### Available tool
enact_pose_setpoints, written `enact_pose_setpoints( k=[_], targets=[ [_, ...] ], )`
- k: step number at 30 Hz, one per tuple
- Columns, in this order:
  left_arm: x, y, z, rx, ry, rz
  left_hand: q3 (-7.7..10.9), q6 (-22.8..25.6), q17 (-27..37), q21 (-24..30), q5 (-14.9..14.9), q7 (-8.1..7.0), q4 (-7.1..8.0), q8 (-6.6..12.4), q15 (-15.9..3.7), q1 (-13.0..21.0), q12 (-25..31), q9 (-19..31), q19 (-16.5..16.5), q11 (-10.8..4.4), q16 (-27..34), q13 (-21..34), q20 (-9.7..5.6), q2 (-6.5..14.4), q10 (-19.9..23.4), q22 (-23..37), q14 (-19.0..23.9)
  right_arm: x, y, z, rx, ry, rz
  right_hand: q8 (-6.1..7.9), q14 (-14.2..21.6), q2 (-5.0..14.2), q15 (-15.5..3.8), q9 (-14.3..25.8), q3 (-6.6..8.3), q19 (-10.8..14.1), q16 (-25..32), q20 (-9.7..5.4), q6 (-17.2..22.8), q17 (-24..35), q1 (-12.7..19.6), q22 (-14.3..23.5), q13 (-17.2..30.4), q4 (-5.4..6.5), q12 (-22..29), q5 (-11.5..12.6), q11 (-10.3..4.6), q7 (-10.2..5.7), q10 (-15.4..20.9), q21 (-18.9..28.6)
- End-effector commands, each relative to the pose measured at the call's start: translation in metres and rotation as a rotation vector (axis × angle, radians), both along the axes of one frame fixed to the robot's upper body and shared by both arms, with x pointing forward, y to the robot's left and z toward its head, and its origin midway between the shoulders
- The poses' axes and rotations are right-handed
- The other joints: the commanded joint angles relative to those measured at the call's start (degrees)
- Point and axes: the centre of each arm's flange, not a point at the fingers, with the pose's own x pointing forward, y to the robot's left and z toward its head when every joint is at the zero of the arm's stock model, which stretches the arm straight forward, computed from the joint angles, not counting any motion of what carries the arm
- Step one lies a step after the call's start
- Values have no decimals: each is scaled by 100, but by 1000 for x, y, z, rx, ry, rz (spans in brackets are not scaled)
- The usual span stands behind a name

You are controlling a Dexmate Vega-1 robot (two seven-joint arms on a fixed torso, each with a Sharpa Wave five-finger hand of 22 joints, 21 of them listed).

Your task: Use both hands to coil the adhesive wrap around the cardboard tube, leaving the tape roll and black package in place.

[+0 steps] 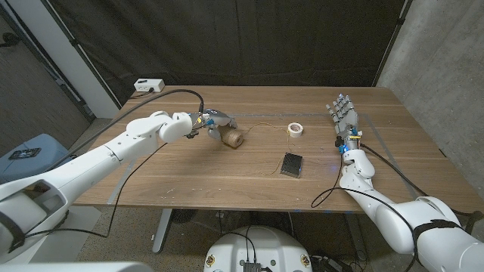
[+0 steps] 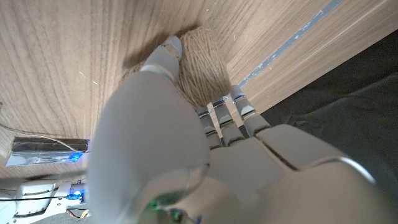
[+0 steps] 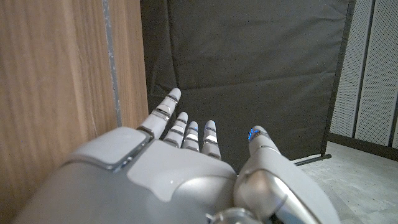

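Observation:
The cardboard tube [image 1: 234, 139], wound in tan wrap, lies left of the table's middle. My left hand [image 1: 211, 123] grips it; in the left wrist view the thumb and fingers [image 2: 225, 118] close around the wrapped tube [image 2: 200, 65]. A thin loose strand [image 1: 265, 125] runs from the tube toward the white tape roll [image 1: 295, 129]. The black package [image 1: 292, 164] lies nearer the front edge. My right hand [image 1: 344, 121] stands at the right, fingers straight and apart, holding nothing; it also appears in the right wrist view [image 3: 186, 168].
A white box [image 1: 149, 85] sits at the table's far left corner. A black curtain [image 1: 249, 38] hangs behind the table, and a concrete wall [image 1: 446, 68] stands at the right. A blue seat [image 1: 26, 155] is off the left side.

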Motion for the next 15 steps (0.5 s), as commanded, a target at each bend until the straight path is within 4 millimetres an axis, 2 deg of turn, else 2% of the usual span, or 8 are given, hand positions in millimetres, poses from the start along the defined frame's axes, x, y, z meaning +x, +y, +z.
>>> enact_pose_setpoints(
  k=[1,15],
  targets=[
    [-1,0,3,-34,-29,-9,-39,28,602,70,54,-13,11,59,-189,296,64,42,39,-2,72,188,7,210,71,27,183,-4,0,-17,-8,23,2,20,-11,6,-11,23,19,14,30,58,-4,16,-54,26,21,-26,23,0,-27,11,-16,42],
    [-1,2,6,-105,-44,-15,-80,34,679,125,64,-20,9,149,-189,358,109,120,45,-12,157,287,-4,192,75,65,170,-7,0,-7,-50,20,4,25,-16,13,-10,23,24,13,32,55,6,19,-62,27,20,-19,25,1,-27,16,-14,42]
  ],
)
